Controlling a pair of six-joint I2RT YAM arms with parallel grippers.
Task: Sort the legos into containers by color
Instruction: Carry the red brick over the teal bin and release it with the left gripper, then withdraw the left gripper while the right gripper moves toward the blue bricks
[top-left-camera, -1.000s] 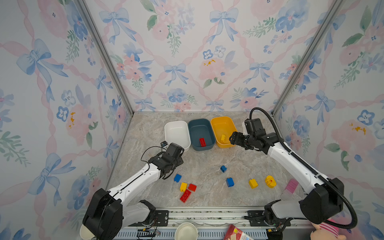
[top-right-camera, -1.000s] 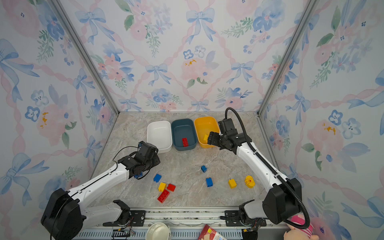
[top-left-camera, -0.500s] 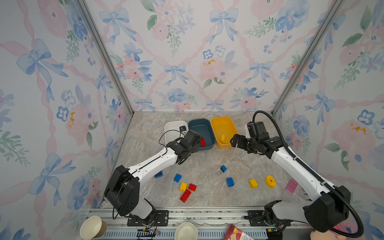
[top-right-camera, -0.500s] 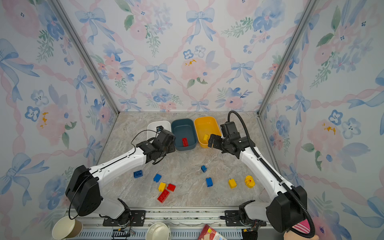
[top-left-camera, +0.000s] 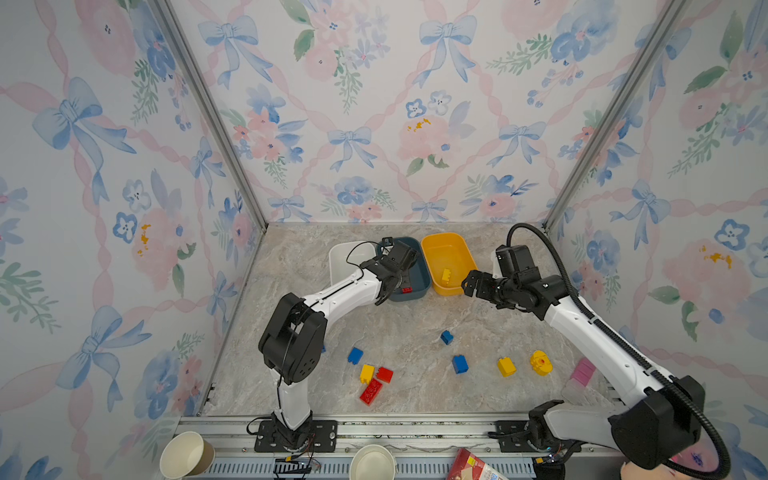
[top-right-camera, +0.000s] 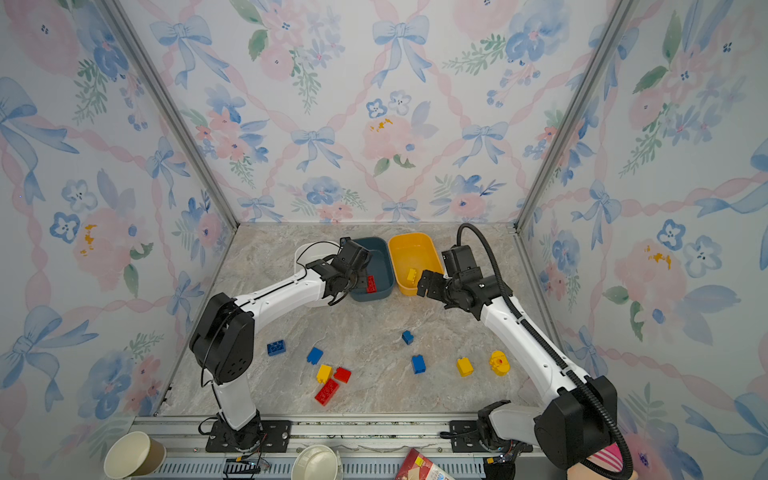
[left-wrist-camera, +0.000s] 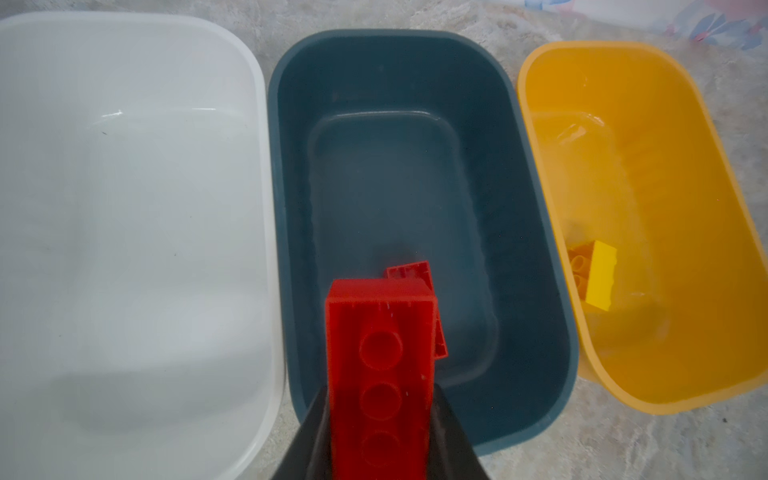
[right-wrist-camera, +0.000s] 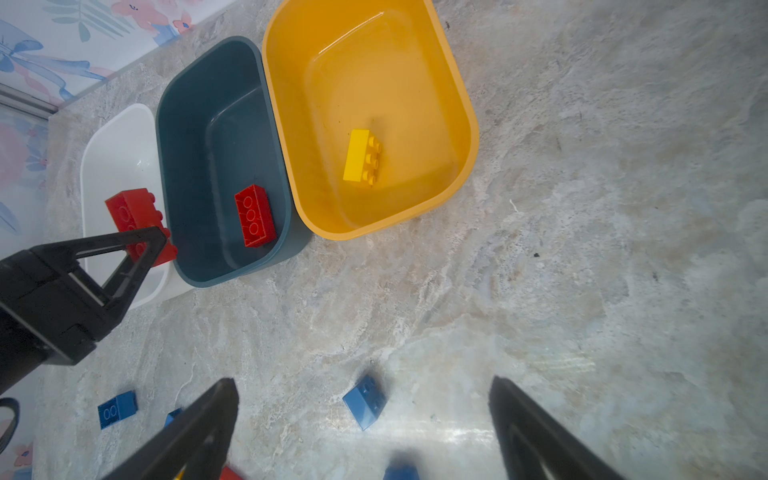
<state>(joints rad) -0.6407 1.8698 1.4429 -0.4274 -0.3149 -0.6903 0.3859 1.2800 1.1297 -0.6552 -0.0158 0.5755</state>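
In both top views my left gripper (top-left-camera: 392, 286) hangs over the teal tub (top-left-camera: 424, 270); on the left wrist I see it clamped on a red brick (left-wrist-camera: 380, 365); on the right wrist, my right gripper (right-wrist-camera: 363, 384) gapes wide near the yellow tub (right-wrist-camera: 461, 124).

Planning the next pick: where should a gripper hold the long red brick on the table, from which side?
Probably from above, closing on the two long sides of the long red brick, mid-length. It lies flat, studs up; the small red brick crowds its far end.
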